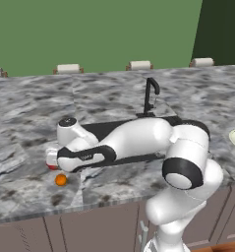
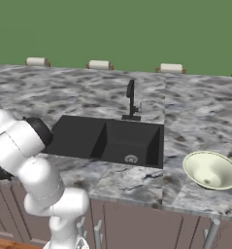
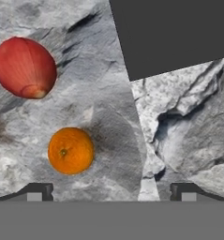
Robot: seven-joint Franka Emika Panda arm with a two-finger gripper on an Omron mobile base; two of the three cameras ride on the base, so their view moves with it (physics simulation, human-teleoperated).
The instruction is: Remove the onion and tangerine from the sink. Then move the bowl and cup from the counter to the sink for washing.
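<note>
The red onion [image 3: 25,67] and the orange tangerine [image 3: 70,150] lie on the marble counter [image 3: 104,93], left of the black sink [image 3: 174,33]. My gripper [image 3: 111,194] hovers over them, open, with nothing between its fingers. In the left base view the tangerine [image 1: 61,180] rests near the counter's front edge, and the onion [image 1: 52,167] peeks out under my hand. The sink [image 2: 107,138] basin holds nothing. The cream bowl [image 2: 211,170] stands upright on the counter right of the sink. The cup is out of view.
A thin black faucet [image 2: 132,99] rises behind the sink. My arm stretches across the sink [image 1: 104,129] toward the left. Small white items [image 1: 68,68] line the counter's back edge against the green wall.
</note>
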